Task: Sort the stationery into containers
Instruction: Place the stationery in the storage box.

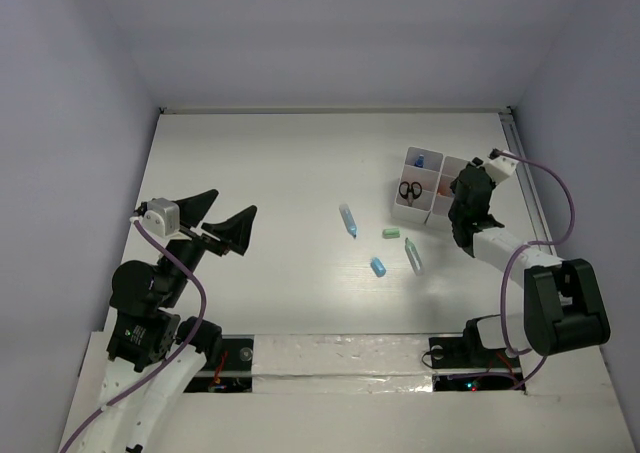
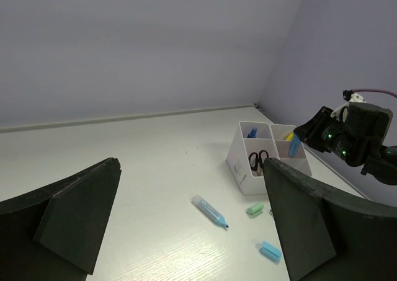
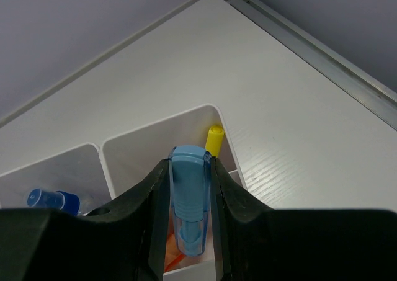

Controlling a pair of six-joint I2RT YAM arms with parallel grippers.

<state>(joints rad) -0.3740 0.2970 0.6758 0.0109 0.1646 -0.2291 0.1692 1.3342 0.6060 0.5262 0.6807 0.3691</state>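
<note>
One marker (image 3: pixel 188 206) was clamped in my right tool (image 3: pixel 189 169), pointing down over a compartment of the boxes (image 3: pixel 155 135), near a yellow-tipped pen (image 3: pixel 214 138). I judged it light, stiff and rather slippery, so a grip across the barrel's middle seemed best. My left tool (image 1: pixel 222 215) hung with fingers apart, holding nothing.

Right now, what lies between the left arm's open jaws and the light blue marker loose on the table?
Nothing: only bare white table separates the left gripper from the light blue marker, as the top view shows.
</note>
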